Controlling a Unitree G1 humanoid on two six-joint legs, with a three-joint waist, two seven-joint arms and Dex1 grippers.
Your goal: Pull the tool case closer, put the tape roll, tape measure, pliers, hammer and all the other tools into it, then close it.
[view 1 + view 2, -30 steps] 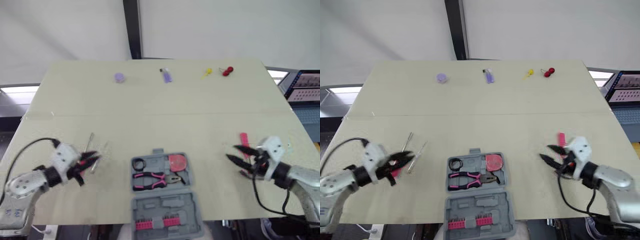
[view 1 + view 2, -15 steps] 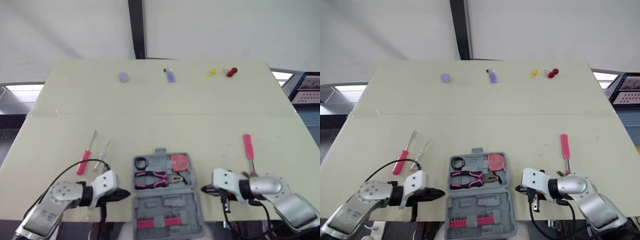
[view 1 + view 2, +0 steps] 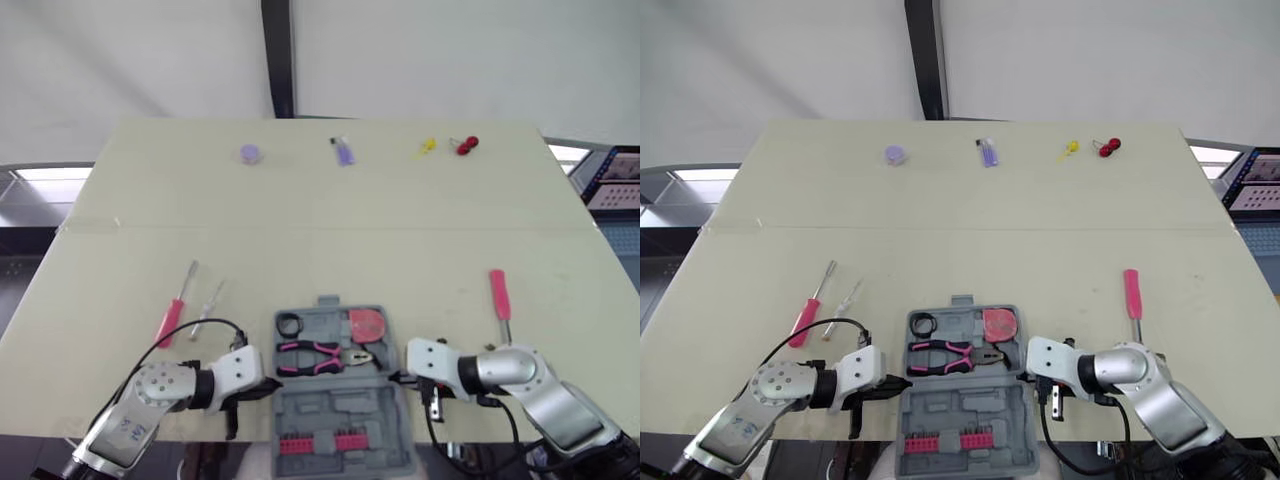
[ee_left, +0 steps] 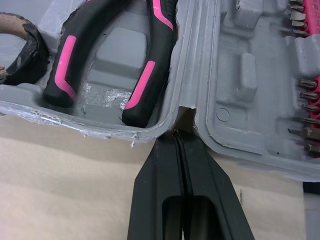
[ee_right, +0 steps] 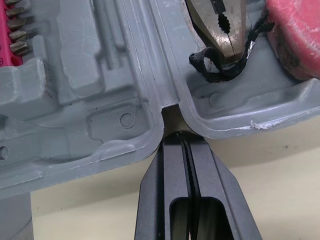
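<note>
The tool case [image 3: 335,408] lies open and flat at the near edge of the desk [image 3: 330,230], between the two arms. It is grey moulded plastic, with shaped recesses and a scuffed, slightly ragged rim. Its far half holds the pliers [image 3: 318,354], which have black and pink grips and bare metal jaws. A black tape roll [image 3: 289,324] sits in the left corner and a round red tape measure [image 3: 366,325] in the right. The near half carries a row of metal bits [image 3: 322,443] in a pink strip.

The left gripper [image 3: 268,379] is clenched, its smooth black fingers [image 4: 160,175] pressed together with the tip at the hinge notch on the case's left side. The right gripper [image 3: 393,378] is likewise clenched on nothing, its fingers [image 5: 170,170] tipped into the right notch.

On the desk to the left lie a pink-handled screwdriver [image 3: 172,318] and a thinner pale one [image 3: 206,308]. A pink-handled hammer [image 3: 498,293] lies to the right. Small purple [image 3: 249,153], yellow [image 3: 427,147] and red [image 3: 466,146] items at the far edge are too small to identify.
</note>
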